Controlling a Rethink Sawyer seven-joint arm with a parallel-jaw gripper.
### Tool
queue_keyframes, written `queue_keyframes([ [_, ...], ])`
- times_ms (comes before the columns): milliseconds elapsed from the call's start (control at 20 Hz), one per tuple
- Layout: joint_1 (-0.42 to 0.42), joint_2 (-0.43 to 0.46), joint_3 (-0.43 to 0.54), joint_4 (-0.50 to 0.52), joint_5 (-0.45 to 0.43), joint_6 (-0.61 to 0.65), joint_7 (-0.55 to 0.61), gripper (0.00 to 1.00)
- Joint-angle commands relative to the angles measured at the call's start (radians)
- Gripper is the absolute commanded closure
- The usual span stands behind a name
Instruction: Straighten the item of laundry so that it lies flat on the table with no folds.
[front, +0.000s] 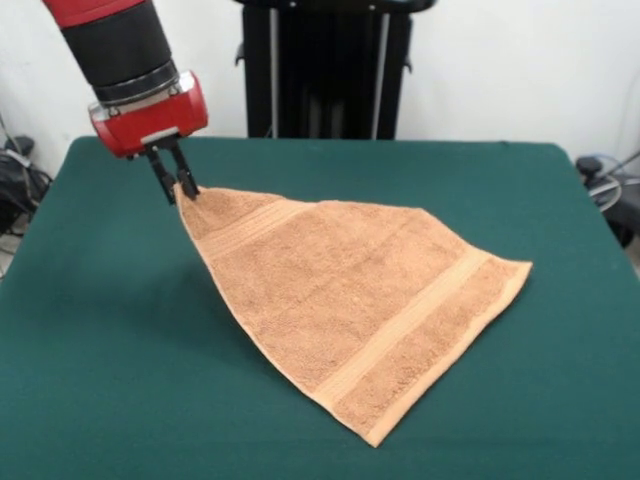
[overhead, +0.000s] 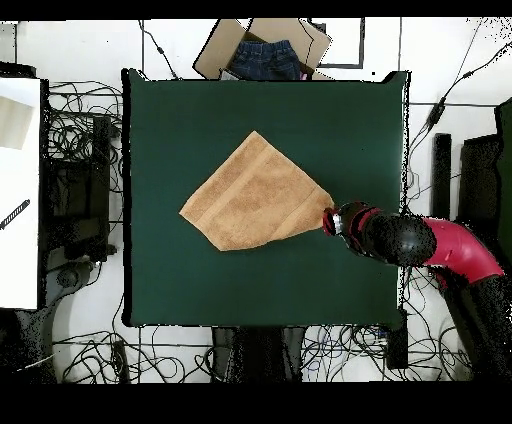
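The orange-tan terry towel (front: 345, 295) lies spread on the dark green table (front: 90, 380), with band stripes near its far-left corner and near its front-right edge. My gripper (front: 183, 190) is shut on the towel's far-left corner and holds that corner lifted above the table, so the cloth slopes down from it. In the overhead view the towel (overhead: 255, 195) shows as a diamond at the table's (overhead: 170, 120) centre. The gripper (overhead: 329, 220) pinches the towel's right corner there.
A cardboard box with blue jeans (overhead: 265, 55) sits just past the table's top edge in the overhead view. Cables lie on the floor around the table. The black pedestal (front: 325, 70) stands behind the far edge.
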Motion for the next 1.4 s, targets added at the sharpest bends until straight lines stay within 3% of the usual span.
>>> queue_keyframes([
  [50,-0.015,0.013,-0.087,0.008,-0.079,0.010,-0.071,1.00],
  [450,-0.016,0.049,-0.065,0.016,-0.099,-0.045,-0.046,1.00],
  [600,0.000,0.101,-0.049,0.012,-0.110,-0.100,-0.037,1.00],
  [1400,0.066,0.323,0.047,-0.233,-0.123,-0.039,-0.252,1.00],
])
